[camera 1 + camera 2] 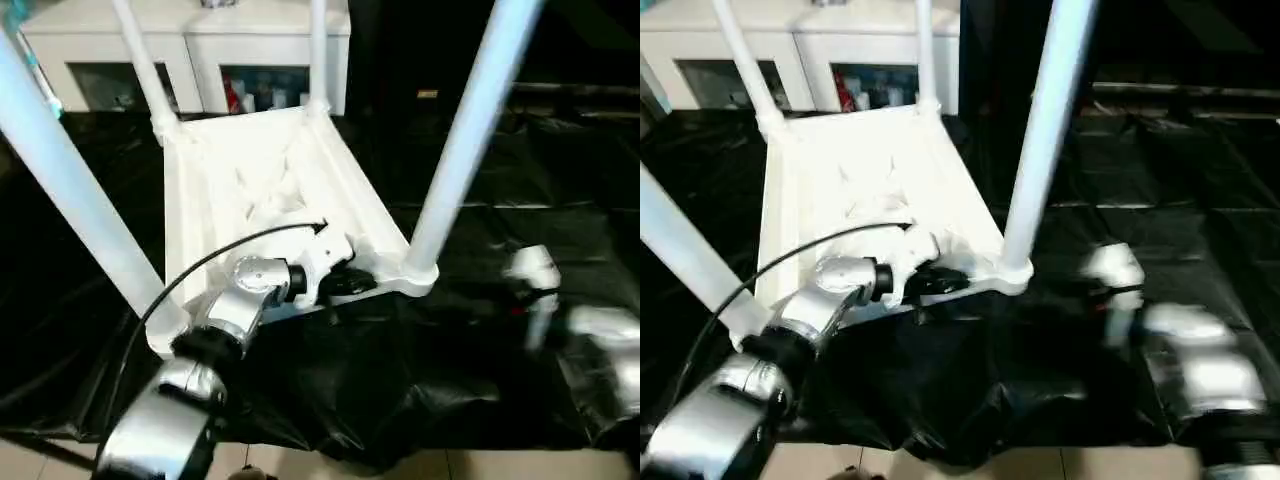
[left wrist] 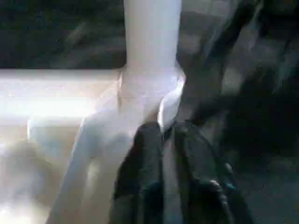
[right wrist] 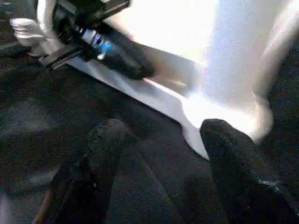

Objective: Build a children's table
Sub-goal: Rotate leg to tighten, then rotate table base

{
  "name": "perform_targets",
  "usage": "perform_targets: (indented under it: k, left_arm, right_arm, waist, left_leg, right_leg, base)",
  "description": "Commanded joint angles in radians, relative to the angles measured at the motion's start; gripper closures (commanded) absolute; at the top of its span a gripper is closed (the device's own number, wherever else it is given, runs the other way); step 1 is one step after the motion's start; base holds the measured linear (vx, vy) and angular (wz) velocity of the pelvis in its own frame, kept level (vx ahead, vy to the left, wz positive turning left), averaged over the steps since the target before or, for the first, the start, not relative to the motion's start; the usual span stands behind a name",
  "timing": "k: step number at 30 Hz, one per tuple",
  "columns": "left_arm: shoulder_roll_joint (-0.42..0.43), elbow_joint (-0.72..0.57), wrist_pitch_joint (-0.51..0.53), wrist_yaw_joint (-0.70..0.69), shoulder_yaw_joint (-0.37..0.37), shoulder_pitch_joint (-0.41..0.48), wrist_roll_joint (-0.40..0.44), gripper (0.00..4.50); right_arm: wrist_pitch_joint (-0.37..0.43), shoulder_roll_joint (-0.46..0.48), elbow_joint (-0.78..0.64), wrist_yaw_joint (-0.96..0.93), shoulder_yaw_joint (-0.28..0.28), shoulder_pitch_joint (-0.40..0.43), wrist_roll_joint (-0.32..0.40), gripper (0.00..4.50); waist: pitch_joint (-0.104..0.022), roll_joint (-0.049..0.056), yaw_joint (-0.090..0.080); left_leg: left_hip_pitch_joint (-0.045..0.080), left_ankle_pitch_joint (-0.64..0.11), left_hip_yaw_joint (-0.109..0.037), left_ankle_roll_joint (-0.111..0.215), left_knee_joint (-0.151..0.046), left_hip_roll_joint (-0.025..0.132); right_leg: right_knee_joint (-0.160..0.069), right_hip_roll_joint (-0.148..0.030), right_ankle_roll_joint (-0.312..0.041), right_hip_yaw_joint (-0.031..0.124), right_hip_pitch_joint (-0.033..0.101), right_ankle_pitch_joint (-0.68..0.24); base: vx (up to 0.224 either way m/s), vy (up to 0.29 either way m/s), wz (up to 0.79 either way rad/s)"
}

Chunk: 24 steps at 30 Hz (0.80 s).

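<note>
The white tabletop [image 1: 270, 170] lies upside down on black sheeting, ribbed underside up. Legs stand in its corner sockets: near right [image 1: 470, 130], near left [image 1: 70, 190], far left [image 1: 145, 70] and far right [image 1: 318, 50]. My left gripper [image 1: 350, 283] is at the tabletop's near rim, just left of the near-right socket [image 2: 149, 88]. Its fingers [image 2: 145, 154] stand close together with a thin pale strip of rim between them. My right gripper [image 3: 159, 135] hovers low over the sheeting, right of that corner, open and empty. The left gripper's black finger [image 3: 126, 58] lies on the rim.
A white cabinet with glass doors [image 1: 200, 60] stands behind the tabletop. Crinkled black sheeting [image 1: 400, 370] covers the work surface, with pale floor [image 1: 300, 465] at its near edge. A black cable [image 1: 200, 270] arcs over my left forearm.
</note>
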Motion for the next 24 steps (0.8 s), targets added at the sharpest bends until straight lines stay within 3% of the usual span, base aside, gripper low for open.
perform_targets:
  k: [1,2,3,4,5,6,8,9,10,11,12,13,15,18,21,23,24]
  left_arm:
    - [0.008,-0.124,0.067,-0.018,0.009,0.028,-0.042,3.59]
    - [0.021,-0.203,0.101,-0.017,0.004,0.066,-0.050,3.51]
    - [0.021,-0.203,0.101,-0.017,0.004,0.066,-0.050,3.51]
    - [0.032,-0.267,0.132,-0.014,0.004,0.099,-0.059,3.43]
    - [0.047,-0.347,0.175,-0.008,0.006,0.139,-0.074,3.32]
    - [0.064,-0.434,0.223,-0.001,0.008,0.183,-0.089,3.20]
    - [0.116,-0.625,0.348,0.007,0.002,0.292,-0.111,3.13]
    - [0.117,-0.631,0.351,0.007,0.001,0.295,-0.111,3.04]
    - [0.131,-0.677,0.384,0.008,-0.001,0.322,-0.117,2.96]
    - [0.144,-0.728,0.416,0.013,-0.004,0.359,-0.119,2.85]
    - [0.152,-0.780,0.448,0.032,0.005,0.413,-0.125,2.78]
    - [0.154,-0.802,0.463,0.045,0.012,0.440,-0.129,2.70]
    - [0.169,-0.859,0.476,0.070,0.027,0.518,-0.127,2.49]
    - [0.178,-0.906,0.496,0.090,0.032,0.563,-0.131,2.30]
    - [0.212,-1.004,0.548,0.107,0.042,0.641,-0.156,1.94]
    - [0.237,-1.081,0.604,0.108,0.067,0.696,-0.186,1.88]
    - [0.237,-1.081,0.604,0.108,0.067,0.696,-0.186,1.75]
  right_arm:
    - [0.002,0.013,-0.018,-0.025,0.017,-0.005,-0.005,1.54]
    - [-0.019,0.036,0.001,-0.057,0.019,-0.019,-0.023,1.54]
    - [-0.019,0.036,0.001,-0.057,0.019,-0.019,-0.023,1.54]
    - [-0.022,0.055,0.012,-0.081,0.015,-0.031,-0.025,1.54]
    - [-0.023,0.075,0.024,-0.106,0.014,-0.047,-0.029,1.54]
    - [-0.025,0.092,0.033,-0.126,0.014,-0.058,-0.032,1.54]
    - [-0.050,0.121,0.066,-0.177,0.012,-0.085,-0.051,1.54]
    - [-0.050,0.122,0.067,-0.179,0.012,-0.085,-0.051,1.54]
    - [-0.055,0.129,0.076,-0.192,0.010,-0.092,-0.054,1.54]
    - [-0.061,0.135,0.085,-0.210,0.007,-0.098,-0.058,1.54]
    - [-0.076,0.145,0.107,-0.243,0.002,-0.110,-0.070,1.54]
    - [-0.084,0.151,0.122,-0.262,-0.001,-0.119,-0.077,1.54]
    - [-0.102,0.166,0.164,-0.329,-0.009,-0.142,-0.097,1.54]
    - [-0.115,0.176,0.187,-0.364,-0.016,-0.154,-0.105,1.54]
    - [-0.144,0.197,0.248,-0.430,-0.023,-0.190,-0.131,1.54]
    - [-0.170,0.213,0.319,-0.498,-0.020,-0.231,-0.160,1.54]
    - [-0.170,0.213,0.319,-0.498,-0.020,-0.231,-0.160,1.54]
  waist:
    - [-0.078,-0.032,0.006]
    - [-0.073,-0.033,0.008]
    - [-0.071,-0.032,0.009]
    - [-0.064,-0.046,0.008]
    - [-0.063,-0.040,0.008]
    - [-0.056,-0.038,0.003]
    - [-0.053,-0.043,-0.001]
    - [-0.059,-0.039,-0.003]
    - [-0.049,-0.041,-0.010]
    - [-0.052,-0.046,-0.014]
    - [-0.048,-0.051,-0.017]
    - [-0.046,-0.047,-0.018]
    - [-0.036,-0.053,-0.024]
    - [-0.031,-0.056,-0.026]
    - [-0.025,-0.063,-0.032]
    - [-0.021,-0.064,-0.042]
    - [-0.021,-0.062,-0.043]
  left_leg:
    - [0.012,0.029,-0.028,0.201,-0.042,0.066]
    - [0.012,0.002,-0.026,0.200,-0.042,0.064]
    - [0.013,-0.012,-0.025,0.193,-0.043,0.062]
    - [0.016,-0.055,-0.020,0.174,-0.045,0.056]
    - [0.017,-0.085,-0.027,0.137,-0.052,0.063]
    - [0.020,-0.120,-0.026,0.108,-0.056,0.060]
    - [0.026,-0.152,-0.026,0.076,-0.061,0.062]
    - [0.029,-0.146,-0.030,0.058,-0.063,0.071]
    - [0.024,-0.152,-0.026,0.061,-0.067,0.063]
    - [0.029,-0.161,-0.026,0.052,-0.067,0.064]
    - [0.027,-0.164,-0.027,0.049,-0.069,0.064]
    - [0.027,-0.174,-0.027,0.044,-0.070,0.063]
    - [0.026,-0.190,-0.026,0.040,-0.072,0.058]
    - [0.029,-0.208,-0.025,0.034,-0.075,0.058]
    - [0.029,-0.201,-0.026,0.026,-0.078,0.060]
    - [0.026,-0.204,-0.025,0.023,-0.079,0.056]
    - [0.030,-0.207,-0.024,0.019,-0.077,0.056]
  right_leg:
    - [-0.037,-0.099,-0.257,0.056,0.055,0.030]
    - [-0.043,-0.101,-0.251,0.056,0.053,-0.012]
    - [-0.048,-0.102,-0.244,0.056,0.052,-0.043]
    - [-0.062,-0.096,-0.217,0.056,0.050,-0.128]
    - [-0.058,-0.107,-0.206,0.058,0.053,-0.199]
    - [-0.071,-0.104,-0.179,0.059,0.048,-0.280]
    - [-0.079,-0.101,-0.161,0.062,0.044,-0.326]
    - [-0.066,-0.106,-0.174,0.063,0.047,-0.294]
    - [-0.078,-0.094,-0.167,0.063,0.041,-0.299]
    - [-0.074,-0.095,-0.173,0.065,0.043,-0.282]
    - [-0.072,-0.096,-0.175,0.065,0.043,-0.283]
    - [-0.075,-0.098,-0.172,0.066,0.044,-0.299]
    - [-0.081,-0.093,-0.158,0.068,0.039,-0.332]
    - [-0.086,-0.091,-0.145,0.071,0.036,-0.343]
    - [-0.079,-0.089,-0.159,0.072,0.035,-0.304]
    - [-0.077,-0.088,-0.172,0.072,0.036,-0.295]
    - [-0.077,-0.087,-0.173,0.073,0.033,-0.296]
  base:
    - [0.000,0.000,0.00]
    - [0.000,0.000,0.00]
    - [0.000,0.000,0.00]
    - [0.000,0.000,0.00]
    - [0.000,0.000,0.00]
    - [0.000,0.000,0.00]
    - [0.000,0.000,0.00]
    - [0.000,0.000,0.00]
    - [0.000,0.000,0.00]
    - [0.000,0.000,0.00]
    - [0.000,0.000,0.00]
    - [0.000,0.000,0.00]
    - [0.000,0.000,0.00]
    - [0.000,0.000,0.00]
    - [0.000,0.000,0.00]
    - [0.000,0.000,0.00]
    - [0.000,0.000,0.00]
